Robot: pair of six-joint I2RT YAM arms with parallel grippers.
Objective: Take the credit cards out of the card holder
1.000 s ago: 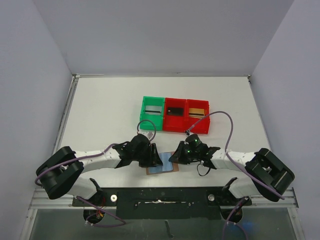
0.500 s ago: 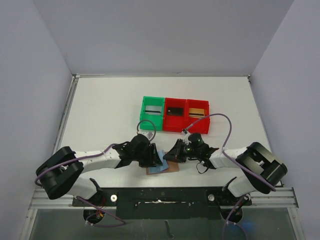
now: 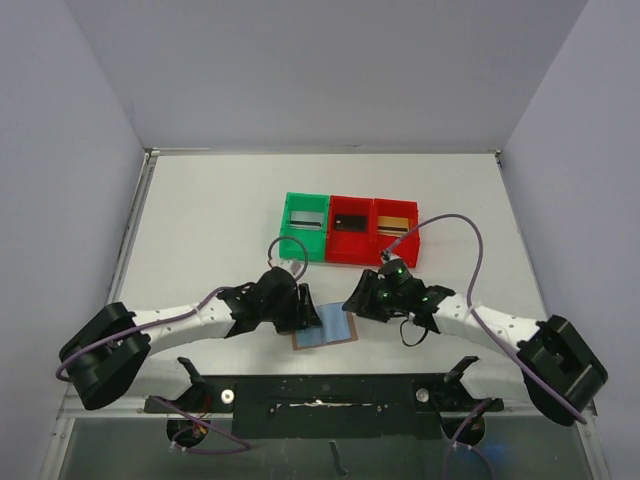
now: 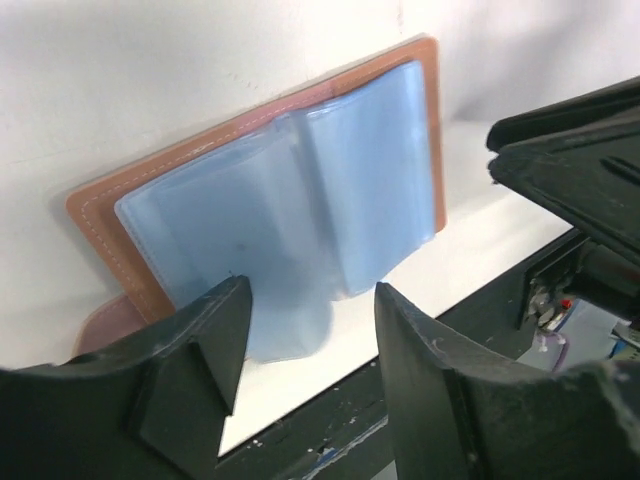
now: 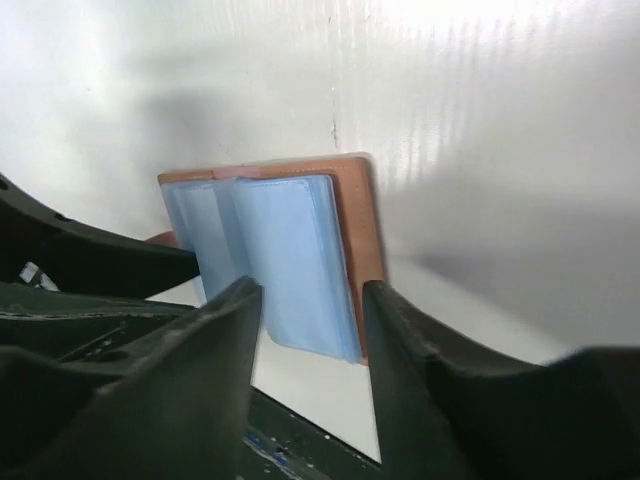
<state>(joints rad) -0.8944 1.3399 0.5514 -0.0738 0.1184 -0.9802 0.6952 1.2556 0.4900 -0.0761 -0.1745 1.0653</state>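
Observation:
The card holder [image 3: 327,329] lies open near the table's front edge, tan leather outside, light blue sleeves up. My left gripper [image 3: 304,317] hovers at its left edge, open. In the left wrist view the card holder [image 4: 300,180] fills the frame and the left gripper [image 4: 308,305] has only a loose blue sleeve flap behind its gap. My right gripper [image 3: 359,303] stands open just off the holder's right edge. In the right wrist view, nothing sits between the fingers of the right gripper [image 5: 310,300], and the card holder [image 5: 290,245] lies beyond them. The credit cards lie in the bins: silvery grey [image 3: 307,220], dark [image 3: 350,224], gold [image 3: 396,222].
A green bin [image 3: 287,228] and two red bins [image 3: 352,248] [image 3: 399,250] stand in a row behind the card holder. The black front rail [image 3: 320,390] runs just below the holder. White walls enclose the table on three sides.
My right gripper has opened from shut and drawn back a little to the right of the card holder. The holder now lies flatter. My left gripper has barely moved.

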